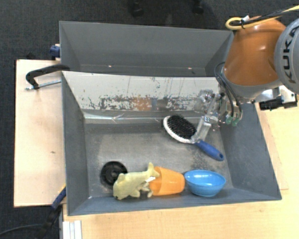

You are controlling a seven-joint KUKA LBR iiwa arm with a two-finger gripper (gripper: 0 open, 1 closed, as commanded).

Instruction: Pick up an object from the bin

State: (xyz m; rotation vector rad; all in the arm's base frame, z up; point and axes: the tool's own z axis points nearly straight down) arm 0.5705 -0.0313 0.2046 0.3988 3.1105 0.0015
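Note:
My gripper [210, 125] is low at the right side of the bin, open, its fingers [204, 127] down at the neck of a hairbrush. The hairbrush [180, 128] has a white oval head with black bristles and a blue handle pointing toward the front right. The brush lies flat on the bin floor, and I cannot tell whether a fingertip touches it. A blue bowl [205, 182] sits in front of the gripper by the front wall.
Along the front wall lie an orange cup [170, 181] on its side, a pale yellow soft toy [131, 184] against it, and a black round disc [111, 172] further left. The arm's orange cover hangs over the bin's right back corner.

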